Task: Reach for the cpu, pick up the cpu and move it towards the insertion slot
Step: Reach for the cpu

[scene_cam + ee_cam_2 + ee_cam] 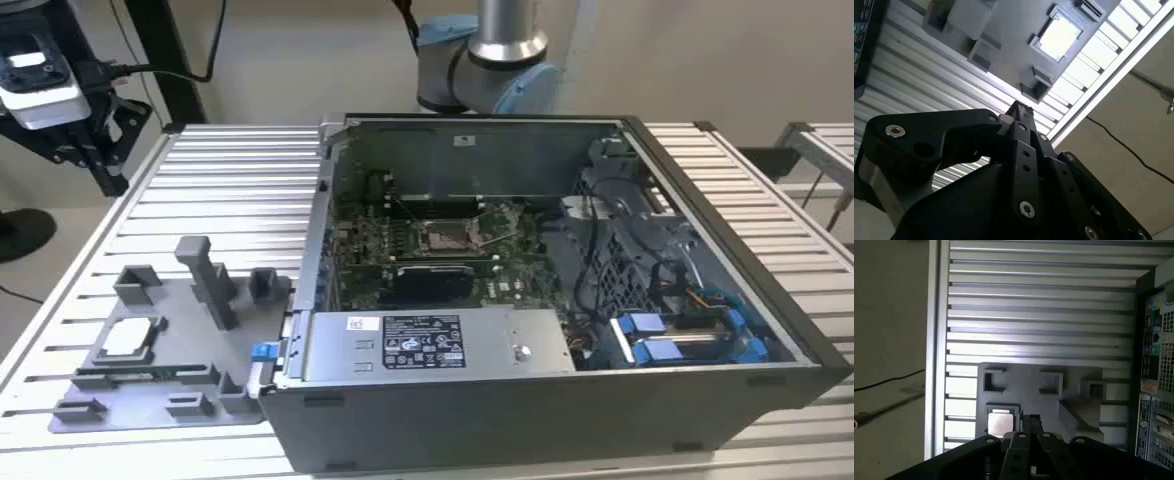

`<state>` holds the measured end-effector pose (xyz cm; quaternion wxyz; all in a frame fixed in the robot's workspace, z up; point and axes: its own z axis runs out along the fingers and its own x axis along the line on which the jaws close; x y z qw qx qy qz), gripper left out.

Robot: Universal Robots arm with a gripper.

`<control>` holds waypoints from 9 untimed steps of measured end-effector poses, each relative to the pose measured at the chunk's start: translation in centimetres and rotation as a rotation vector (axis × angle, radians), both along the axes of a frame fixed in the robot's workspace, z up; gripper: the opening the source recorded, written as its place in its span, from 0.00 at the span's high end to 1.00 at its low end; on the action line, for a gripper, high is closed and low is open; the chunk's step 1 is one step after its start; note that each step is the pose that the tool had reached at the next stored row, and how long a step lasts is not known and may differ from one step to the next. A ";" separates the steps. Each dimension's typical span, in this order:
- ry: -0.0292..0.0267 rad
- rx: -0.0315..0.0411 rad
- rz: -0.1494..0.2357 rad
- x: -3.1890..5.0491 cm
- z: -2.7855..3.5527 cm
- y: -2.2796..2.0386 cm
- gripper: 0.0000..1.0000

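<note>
**Q:** Gripper status?
**A:** Gripper [1019, 107] clenched, fingers together with nothing between them. It is held off the table, apart from the tray [180, 335].
**Q:** Cpu location?
**A:** Cpu [127, 338] is seated in the tray. In the exterior view it is at 8 o'clock from the slot [447, 237].

A robotics lab, by the look of it: a worktop [227, 180] of ribbed aluminium profiles carries an opened computer case [534, 430] (motherboard [414, 250] bare inside) and a grey parts fixture [147, 405], the arm's base [487, 70] stands behind, and a cable [889, 382] trails over plain floor [889, 315].
</note>
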<state>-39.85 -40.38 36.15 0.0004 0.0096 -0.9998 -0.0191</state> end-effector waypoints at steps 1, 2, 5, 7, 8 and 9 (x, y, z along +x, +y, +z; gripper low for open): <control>0.0000 0.0000 0.000 0.00 0.00 0.00 1.00; -0.0001 0.0000 0.000 0.00 0.00 0.00 1.00; 0.0000 0.0000 0.000 0.00 0.00 0.00 1.00; 0.0000 0.0000 0.000 0.00 0.00 0.00 1.00; 0.0000 0.0000 0.000 0.00 0.00 0.00 1.00; 0.0000 0.0000 0.000 0.00 0.00 0.00 1.00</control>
